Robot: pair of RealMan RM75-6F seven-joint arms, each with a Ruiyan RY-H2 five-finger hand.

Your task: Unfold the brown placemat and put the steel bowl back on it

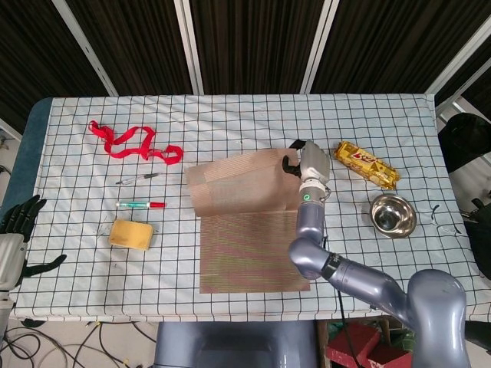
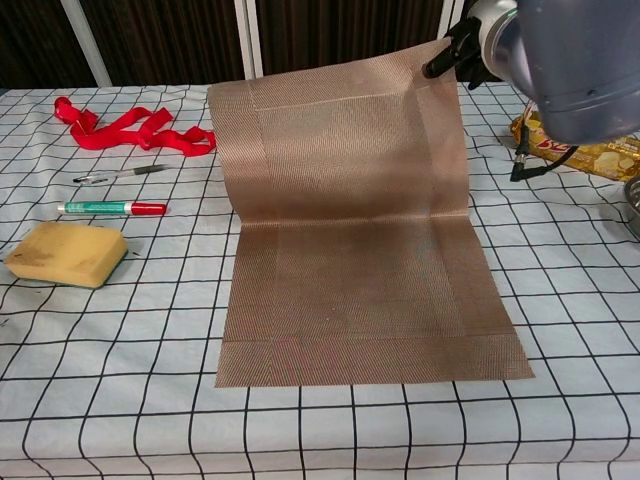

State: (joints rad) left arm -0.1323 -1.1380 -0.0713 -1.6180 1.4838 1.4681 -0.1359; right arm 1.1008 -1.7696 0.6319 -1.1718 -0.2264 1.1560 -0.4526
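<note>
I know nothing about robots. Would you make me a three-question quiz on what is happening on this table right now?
1. True or false: the right hand holds a corner of the brown woven placemat, whose far half is lifted off the table.
2. What lies nearest the round steel bowl? A) red ribbon B) gold snack packet C) yellow sponge
3. Fill in: the left hand holds ____.

Key: 1 true: its fingers pinch the far right corner. 2 B: the gold snack packet lies just beyond the bowl; the red ribbon and yellow sponge are across the table. 3 nothing.
</note>
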